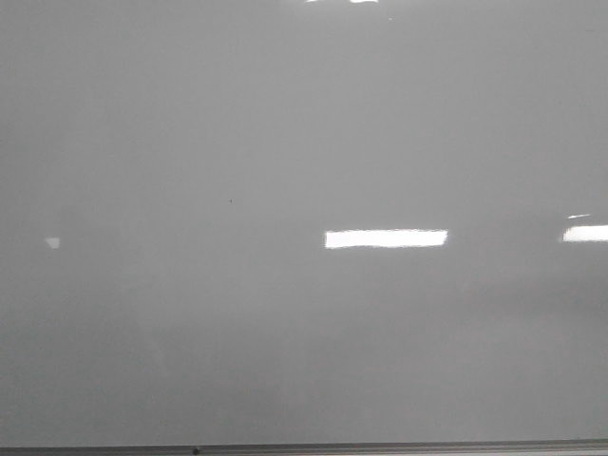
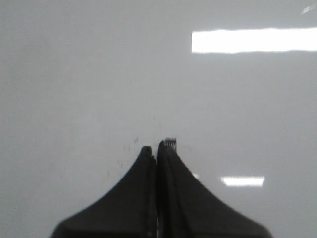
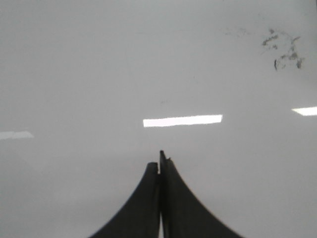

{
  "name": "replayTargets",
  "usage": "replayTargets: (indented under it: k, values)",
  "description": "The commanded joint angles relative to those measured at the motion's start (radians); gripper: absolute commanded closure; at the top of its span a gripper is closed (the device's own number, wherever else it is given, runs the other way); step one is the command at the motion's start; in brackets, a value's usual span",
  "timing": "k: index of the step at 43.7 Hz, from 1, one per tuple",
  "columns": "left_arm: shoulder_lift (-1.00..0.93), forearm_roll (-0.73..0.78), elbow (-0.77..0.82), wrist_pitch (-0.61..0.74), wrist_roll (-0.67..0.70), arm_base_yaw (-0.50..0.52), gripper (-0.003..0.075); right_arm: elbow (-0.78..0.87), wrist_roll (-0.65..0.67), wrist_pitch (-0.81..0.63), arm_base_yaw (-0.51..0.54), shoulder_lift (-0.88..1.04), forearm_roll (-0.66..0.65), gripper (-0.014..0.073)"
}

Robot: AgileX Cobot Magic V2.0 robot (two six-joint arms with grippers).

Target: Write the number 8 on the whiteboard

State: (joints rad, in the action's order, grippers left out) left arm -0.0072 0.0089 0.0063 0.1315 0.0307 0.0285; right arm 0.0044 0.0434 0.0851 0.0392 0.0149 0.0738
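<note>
The whiteboard (image 1: 285, 142) fills the front view, glossy pale grey, with no drawn line on it; the number 8 is not in view. Neither gripper shows in the front view. In the left wrist view my left gripper (image 2: 157, 147) is shut, its black fingers (image 2: 129, 198) pressed together with nothing between them, over the whiteboard (image 2: 74, 74). In the right wrist view my right gripper (image 3: 159, 159) is likewise shut and empty, over the whiteboard (image 3: 74, 74). No marker is visible in any view.
A thin grey metal edge strip (image 1: 380, 446) runs along the board's near side. Bright rectangular light glares (image 1: 386, 238) lie on the board. Faint black smudge marks (image 3: 283, 49) show in the right wrist view, and tiny specks (image 2: 126, 148) beside the left fingertips.
</note>
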Motion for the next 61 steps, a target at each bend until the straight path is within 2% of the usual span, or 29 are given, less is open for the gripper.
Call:
replayTargets:
  k: [1, 6, 10, 16, 24, 28, 30, 33, 35, 38, 40, 42, 44, 51, 61]
  values:
    - [-0.009, -0.009, -0.048, 0.157, 0.01, 0.001, 0.0741, -0.119, -0.005, -0.05, -0.003, 0.013, 0.006, 0.0657]
    - [0.029, -0.009, -0.146, 0.071, 0.01, 0.001, 0.0741, -0.271, -0.005, 0.101, -0.003, -0.025, 0.006, 0.0655]
    - [0.11, 0.013, -0.248, -0.072, 0.01, 0.001, 0.0741, -0.387, -0.005, 0.215, -0.003, -0.126, 0.006, 0.0655]
    - [0.294, 0.07, -0.36, -0.227, 0.01, 0.001, 0.0741, -0.513, -0.005, 0.277, -0.003, -0.302, 0.005, 0.0655]
    - [0.47, 0.083, -0.41, -0.253, 0.01, 0.001, 0.0741, -0.551, -0.005, 0.263, -0.004, -0.439, 0.005, 0.0655]
    - [0.507, 0.083, -0.41, -0.242, 0.01, 0.001, 0.0726, -0.551, -0.005, 0.276, -0.004, -0.456, 0.005, 0.0617]
    - [0.519, 0.083, -0.41, -0.24, 0.01, 0.001, 0.0684, -0.548, -0.005, 0.278, -0.004, -0.459, 0.005, 0.0564]
    - [0.537, 0.083, -0.41, -0.24, 0.01, 0.001, 0.0552, -0.546, -0.005, 0.278, -0.004, -0.462, 0.005, 0.0437]
    - [0.547, 0.083, -0.41, -0.24, 0.01, 0.001, 0.0403, -0.545, -0.005, 0.278, -0.004, -0.462, 0.005, 0.0316]
    - [0.559, 0.083, -0.41, -0.24, 0.01, 0.001, 0.0212, -0.545, -0.005, 0.278, -0.004, -0.462, 0.005, 0.019]
    - [0.564, 0.083, -0.41, -0.24, 0.01, 0.001, 0.0108, -0.545, -0.005, 0.278, -0.004, -0.462, 0.005, 0.0111]
    - [0.568, 0.083, -0.41, -0.236, 0.01, 0.001, 0.0057, -0.545, -0.005, 0.278, -0.004, -0.462, 0.005, 0.0064]
    - [0.572, 0.079, -0.41, -0.233, 0.01, 0.001, 0.0038, -0.545, -0.005, 0.278, -0.004, -0.462, 0.005, 0.005]
    - [0.618, 0.064, -0.415, -0.245, 0.01, -0.001, 0.0051, -0.545, -0.005, 0.278, -0.004, -0.462, 0.005, 0.0057]
    - [0.913, 0.064, -0.533, -0.365, 0.01, -0.007, 0.0051, -0.545, -0.005, 0.277, -0.004, -0.462, 0.005, 0.0057]
